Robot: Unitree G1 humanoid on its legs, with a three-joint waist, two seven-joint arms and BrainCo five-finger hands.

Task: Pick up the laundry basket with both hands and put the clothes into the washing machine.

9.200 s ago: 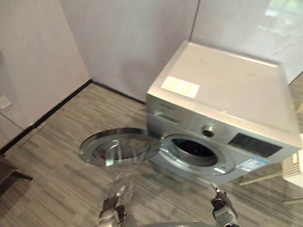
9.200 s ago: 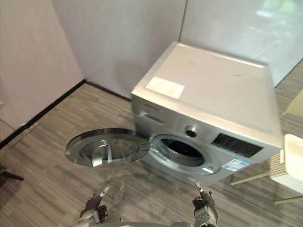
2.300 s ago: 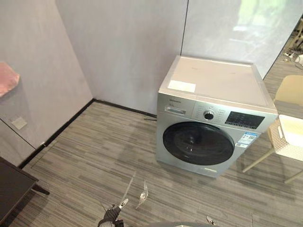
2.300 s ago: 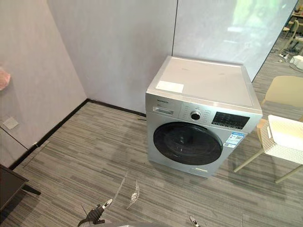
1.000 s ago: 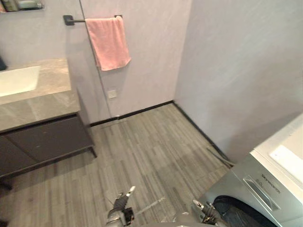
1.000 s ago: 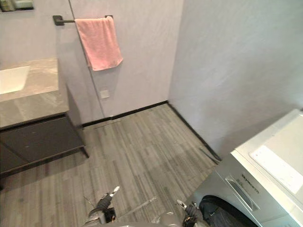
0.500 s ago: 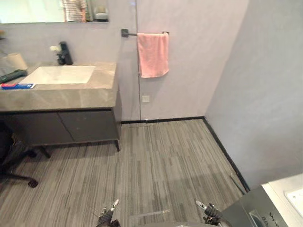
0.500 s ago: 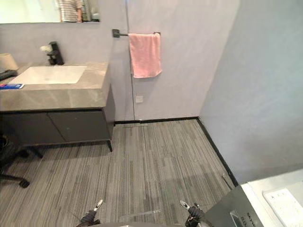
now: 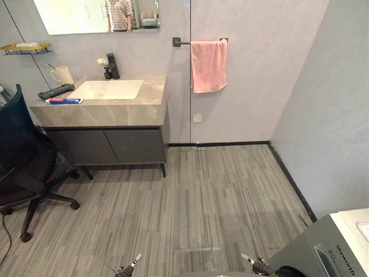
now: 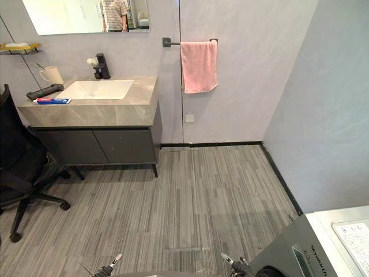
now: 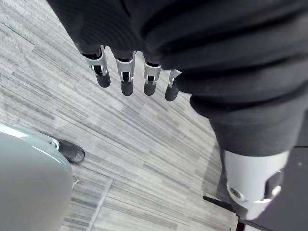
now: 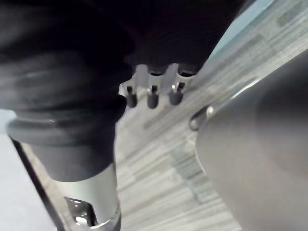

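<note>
The silver washing machine (image 9: 341,247) shows just its top front corner at the lower right, with the dark edge of its door (image 10: 267,271) at the bottom. My left hand (image 9: 128,268) and right hand (image 9: 256,266) hang low at the bottom edge, over bare floor. In the left wrist view the left hand's fingers (image 11: 126,79) point straight down and hold nothing. In the right wrist view the right hand's fingers (image 12: 152,94) are likewise relaxed and empty.
A grey vanity (image 9: 109,124) with a sink (image 9: 108,89) stands at the back left, and a black office chair (image 9: 23,167) is at the far left. A pink towel (image 9: 209,64) hangs on the wall bar. A mirror (image 9: 98,12) reflects a person. Striped floor (image 9: 202,202) lies between.
The camera has swung left, from the washing machine to the vanity and chair. The machine's door was open 9.2 s ago and shut 2.3 s ago. Both hands stay low and empty.
</note>
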